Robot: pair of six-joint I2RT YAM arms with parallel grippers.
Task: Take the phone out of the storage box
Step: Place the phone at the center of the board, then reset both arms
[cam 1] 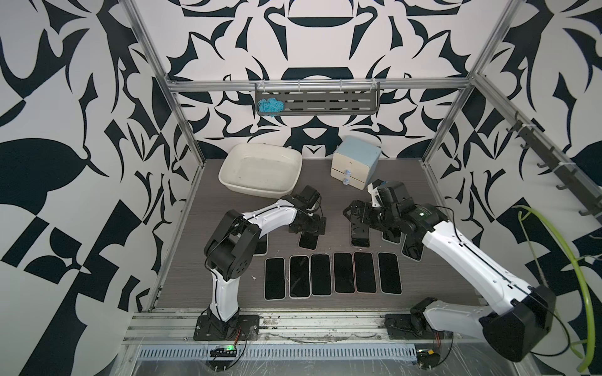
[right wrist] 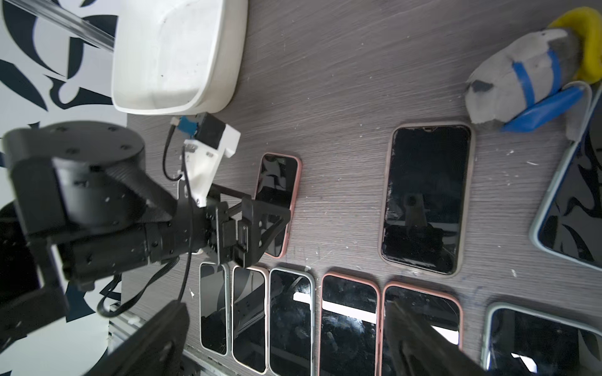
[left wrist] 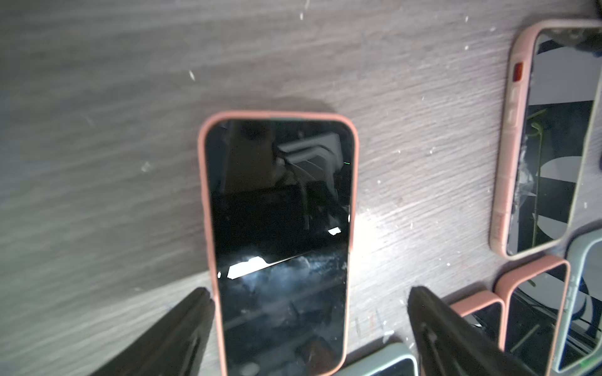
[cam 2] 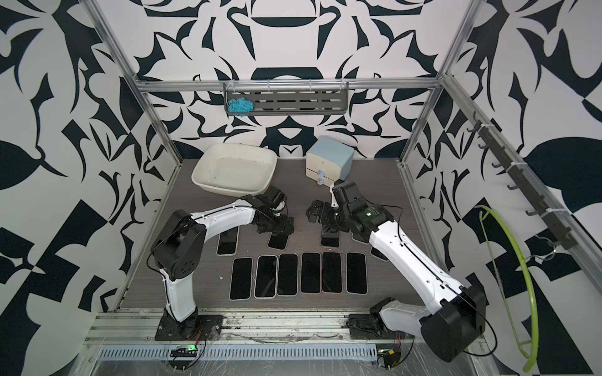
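Phone [left wrist: 280, 228] on table [left wrist: 97, 162]; left arm [cam 1: 270, 215] bent low, left tool [left wrist: 309, 292] astride (spread).

Pink-cased phone [left wrist: 280, 228] lies flat, screen up, outside the off-white storage box [cam 1: 260, 169]

Colour key: the storage box [cam 1: 260, 167] is off-white, the small cabinet [cam 1: 356, 153] is cream with a pale blue top, and the table [cam 1: 433, 280] is grey with a fine wood-grain pattern. The walls [cam 1: 65, 130] carry a bold dark navy abstract motif on white, and the phone [left wrist: 280, 228] in the left wrist view has a glossy black screen in a salmon-pink case. The left arm [cam 1: 270, 216] and right arm [cam 1: 472, 260] are white with black joints; the yarn tangle [cam 1: 268, 106] is bright blue.
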